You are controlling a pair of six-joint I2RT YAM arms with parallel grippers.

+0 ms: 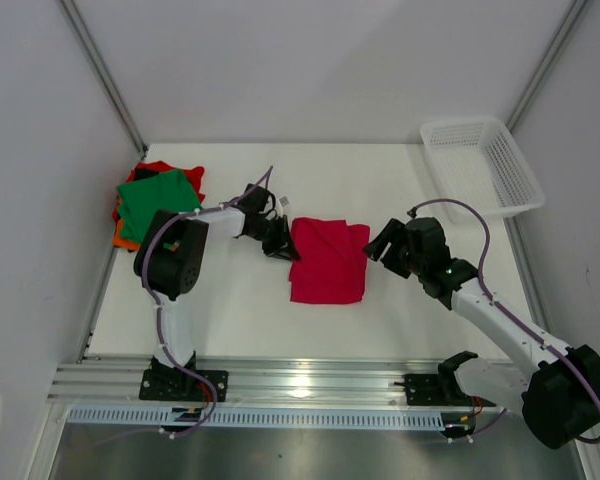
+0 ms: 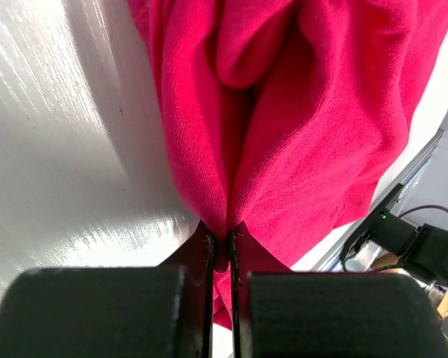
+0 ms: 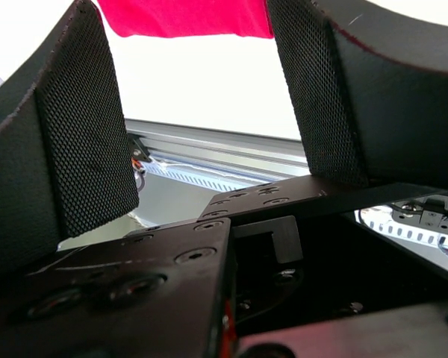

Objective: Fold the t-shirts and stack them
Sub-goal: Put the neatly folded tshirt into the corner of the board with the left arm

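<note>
We see a white mesh basket [image 1: 480,165] at the far right corner of the table [image 1: 240,310], well apart from both arms. A pile of t-shirts [image 1: 158,198] sits at the far left edge, green on top with orange and red showing beneath. The crimson t-shirt [image 1: 328,260] lies mid-table, folded into a rough rectangle.

The left gripper [image 1: 279,243] is at the shirt's left edge, its jaws pinched almost together on a fold of the crimson cloth. In the left wrist view the cloth bunches into ridges running away from the pinch. The right gripper [image 1: 380,245] hovers just beside the shirt's right edge, its jaws wide apart and holding nothing.

The left arm's dark housing overlaps the near corner of the pile and covers the table there. The lower shirts in the pile are mostly covered, so we cannot count them. In the right wrist view the gripper's own fingers fill most of the frame, and only a strip of crimson shows at the top.
</note>
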